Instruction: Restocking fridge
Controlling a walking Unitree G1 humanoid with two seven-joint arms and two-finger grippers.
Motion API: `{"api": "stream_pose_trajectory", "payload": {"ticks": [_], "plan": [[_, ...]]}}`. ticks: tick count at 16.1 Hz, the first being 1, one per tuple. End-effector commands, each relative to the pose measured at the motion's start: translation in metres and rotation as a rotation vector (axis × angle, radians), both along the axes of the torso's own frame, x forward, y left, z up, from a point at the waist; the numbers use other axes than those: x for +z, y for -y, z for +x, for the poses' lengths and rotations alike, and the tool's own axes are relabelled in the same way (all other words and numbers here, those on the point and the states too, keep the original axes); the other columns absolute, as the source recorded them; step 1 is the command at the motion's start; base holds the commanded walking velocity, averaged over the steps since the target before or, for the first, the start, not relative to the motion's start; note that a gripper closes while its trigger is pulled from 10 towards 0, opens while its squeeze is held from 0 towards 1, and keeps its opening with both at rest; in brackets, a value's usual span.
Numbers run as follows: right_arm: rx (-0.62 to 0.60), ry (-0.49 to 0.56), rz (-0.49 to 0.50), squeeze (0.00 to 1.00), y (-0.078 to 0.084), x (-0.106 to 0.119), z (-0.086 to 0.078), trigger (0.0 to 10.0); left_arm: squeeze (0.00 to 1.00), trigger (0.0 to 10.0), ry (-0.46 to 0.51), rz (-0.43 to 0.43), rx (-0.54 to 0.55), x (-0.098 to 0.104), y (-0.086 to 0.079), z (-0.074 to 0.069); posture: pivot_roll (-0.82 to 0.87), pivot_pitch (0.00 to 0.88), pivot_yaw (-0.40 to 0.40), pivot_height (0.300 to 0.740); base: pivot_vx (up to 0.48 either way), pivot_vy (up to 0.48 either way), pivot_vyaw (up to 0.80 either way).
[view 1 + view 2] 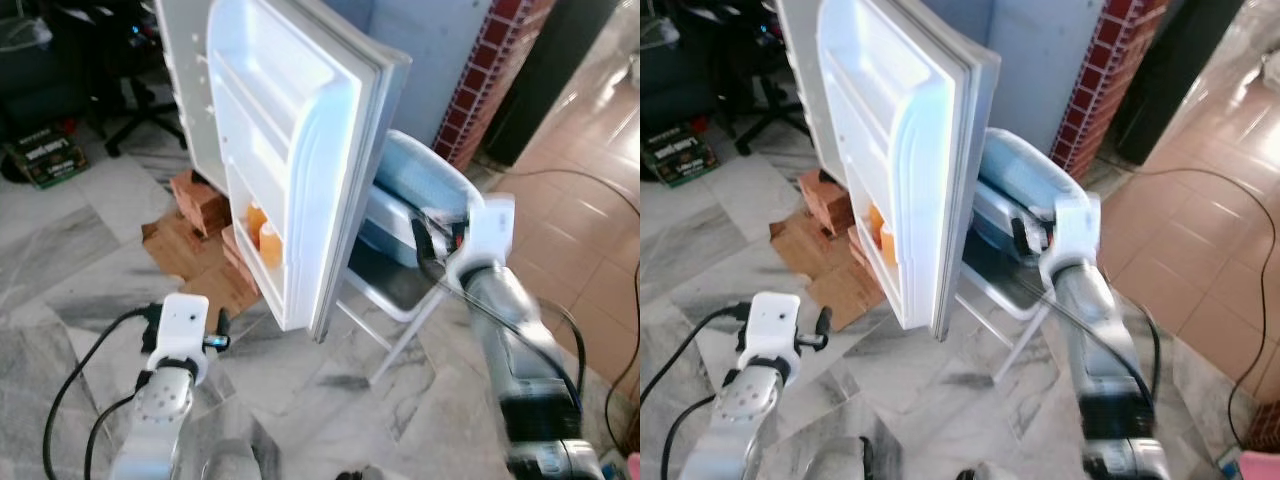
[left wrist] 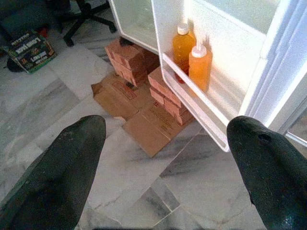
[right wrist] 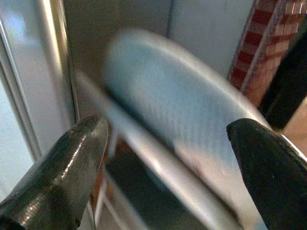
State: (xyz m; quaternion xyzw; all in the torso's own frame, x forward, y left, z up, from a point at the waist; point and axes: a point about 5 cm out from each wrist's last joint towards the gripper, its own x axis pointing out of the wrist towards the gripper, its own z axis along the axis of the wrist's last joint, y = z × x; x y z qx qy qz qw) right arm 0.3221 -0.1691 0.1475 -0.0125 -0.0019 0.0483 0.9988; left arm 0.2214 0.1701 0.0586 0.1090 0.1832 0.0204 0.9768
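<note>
The white fridge door (image 1: 290, 150) stands open, its inner shelves facing my left side. Two orange bottles (image 2: 200, 67) stand upright side by side in the lowest door shelf (image 2: 192, 103). My left gripper (image 2: 168, 139) hangs low over the marble floor, below and to the left of the door, open with nothing between its fingers. My right gripper (image 1: 432, 238) is raised on the door's outer side, close to a pale blue basket on a folding chair. It is open and holds nothing.
Red bricks (image 1: 200, 200) and flattened cardboard (image 1: 185, 250) lie under the fridge. An office chair base (image 1: 140, 110) and a green box (image 1: 48, 155) sit at the far left. A red brick pillar (image 1: 490, 70) stands behind the chair. A cable (image 1: 600, 190) crosses the tiles.
</note>
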Motion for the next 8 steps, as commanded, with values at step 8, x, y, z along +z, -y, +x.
{"api": "stream_pose_trajectory", "payload": {"ticks": [8], "plan": [[0.116,0.11,0.209,0.0,-0.094,0.048,0.037,10.0,0.0,10.0,-0.009,0.006,0.001,-0.003,-0.002,-0.001,0.22,0.045,-0.046,0.74,0.0,0.0,0.0]]}}
